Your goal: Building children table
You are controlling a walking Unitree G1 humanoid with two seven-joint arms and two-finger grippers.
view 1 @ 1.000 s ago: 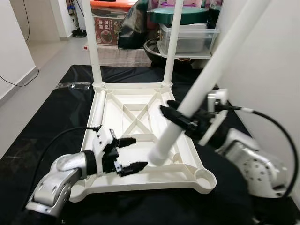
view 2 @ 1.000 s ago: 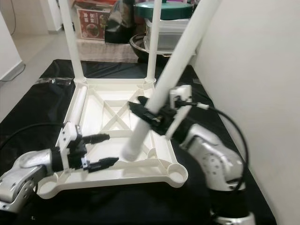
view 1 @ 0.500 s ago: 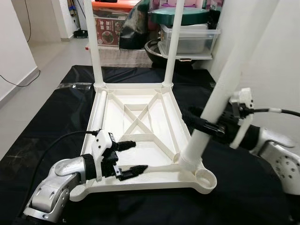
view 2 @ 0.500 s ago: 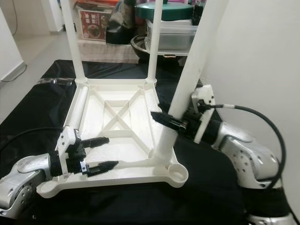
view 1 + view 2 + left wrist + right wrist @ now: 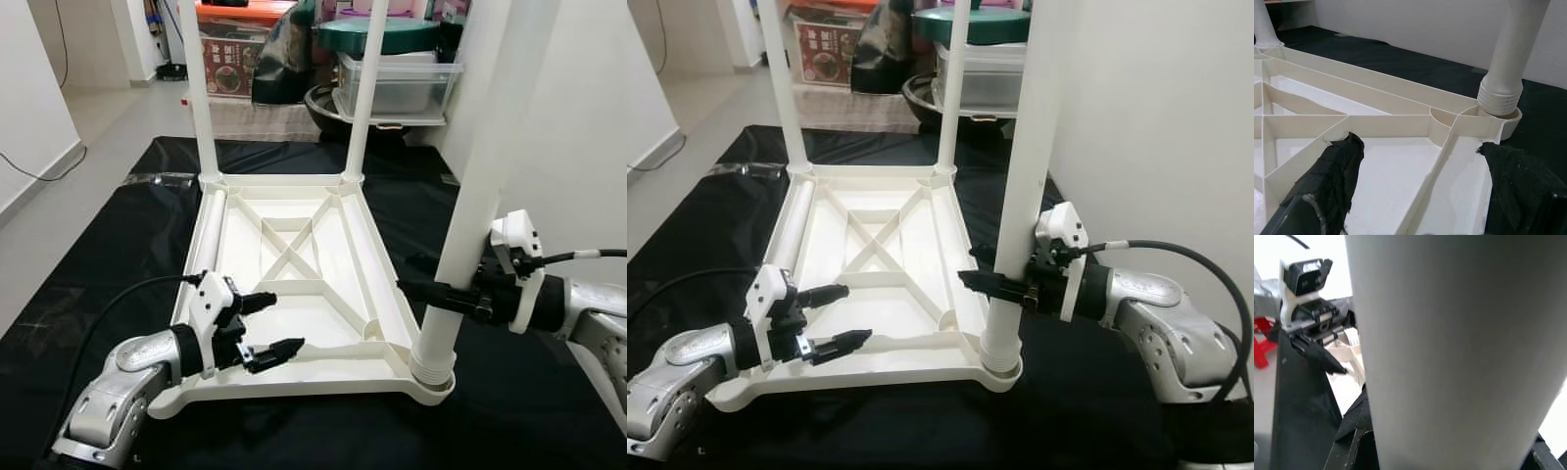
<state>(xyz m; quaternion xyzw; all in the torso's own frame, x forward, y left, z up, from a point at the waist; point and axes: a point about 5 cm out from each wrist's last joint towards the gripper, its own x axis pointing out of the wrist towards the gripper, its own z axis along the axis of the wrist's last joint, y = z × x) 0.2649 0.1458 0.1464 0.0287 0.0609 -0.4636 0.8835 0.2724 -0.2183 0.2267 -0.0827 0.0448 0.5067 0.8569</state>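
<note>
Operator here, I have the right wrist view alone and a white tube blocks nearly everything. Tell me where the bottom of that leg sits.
Observer: The leg held by the right gripper stands upright with its ribbed end at the mouth of the near right corner socket of the upturned tabletop.
Operator: Report the left gripper.
Observer: The left gripper has its jaws open and hovers above the near part of the tabletop.
Operator: Count the other legs for me.
Observer: Two legs stand upright in the far corners; a fourth lies along the tabletop's left edge. The near left socket is hidden by the left arm.
</note>
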